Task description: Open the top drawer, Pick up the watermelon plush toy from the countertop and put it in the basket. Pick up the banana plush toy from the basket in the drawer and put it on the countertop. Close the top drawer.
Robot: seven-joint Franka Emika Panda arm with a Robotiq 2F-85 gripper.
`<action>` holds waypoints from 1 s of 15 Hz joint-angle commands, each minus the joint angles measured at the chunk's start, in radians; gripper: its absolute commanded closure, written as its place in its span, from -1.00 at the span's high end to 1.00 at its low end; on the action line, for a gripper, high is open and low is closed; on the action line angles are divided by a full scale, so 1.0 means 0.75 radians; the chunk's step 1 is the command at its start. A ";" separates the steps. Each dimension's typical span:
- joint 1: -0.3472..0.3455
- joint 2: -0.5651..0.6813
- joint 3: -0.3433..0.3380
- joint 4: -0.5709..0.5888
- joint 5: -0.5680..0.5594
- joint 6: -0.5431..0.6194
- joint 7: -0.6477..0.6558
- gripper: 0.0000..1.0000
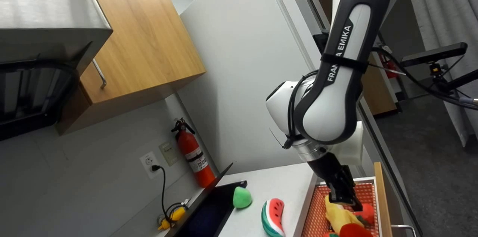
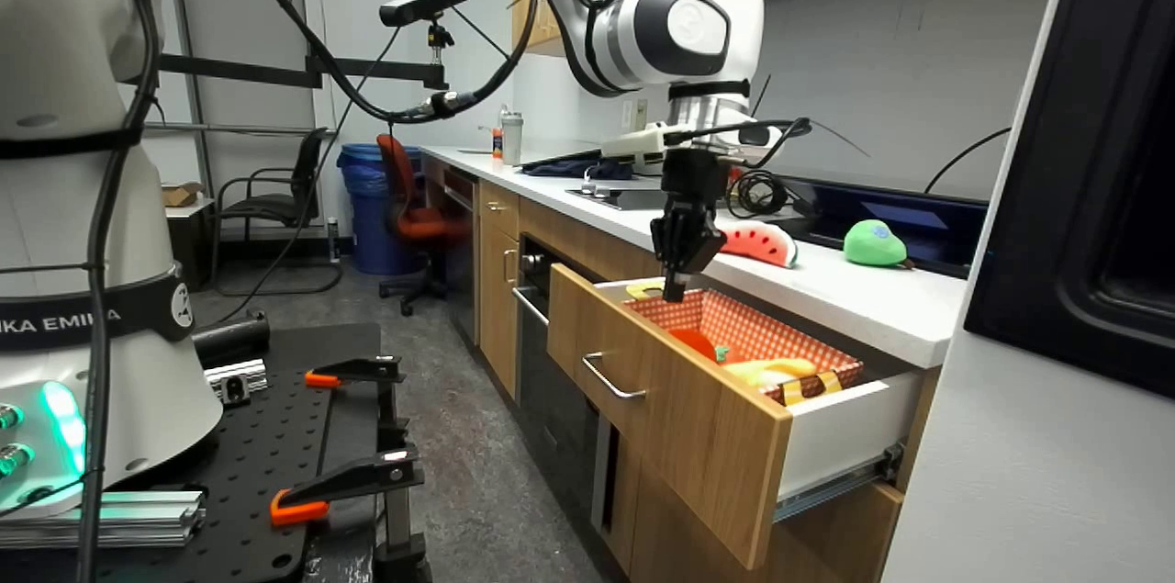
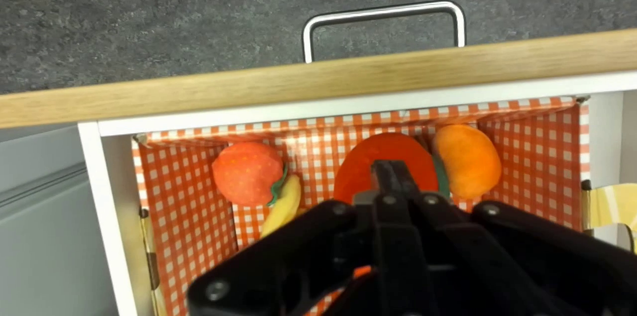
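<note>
Currently, the black end effector (image 3: 389, 166) points downward over the basket area, its jaws brought fully together and gripping nothing. Directly below it is the light-wood top drawer (image 2: 707, 445), extended from beneath the bench (image 2: 854, 294), which has a flat white surface. On the side of the end effector away from the bench, a bent metal handle (image 3: 383, 14) projects from the drawer front.

Inside the drawer, under the end effector, sits the rectangular basket (image 3: 540, 176) with red-and-white checked inner walls. The soft, curved yellow banana plush toy (image 3: 284, 206) lies in the basket, left of the fingertips in the wrist view; part of it is hidden behind the end effector. Just beside it lies a red strawberry-shaped plush (image 3: 248, 171) with green leaves. A round red plush (image 3: 358, 166) lies below the fingertips and is partly covered from view. An orange rounded plush (image 3: 467, 161) lies to the right of the fingertips in that view.

The soft half-round watermelon plush toy (image 2: 760, 243), with red face, dark seeds and green rind, rests on the bench, to the bench side of the end effector and apart from it. Farther from the end effector, on the bench in both exterior views, is a small rounded green plush (image 2: 874, 243).
</note>
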 commanded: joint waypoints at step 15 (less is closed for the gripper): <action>0.017 0.089 -0.046 -0.007 -0.028 -0.069 0.053 -1.00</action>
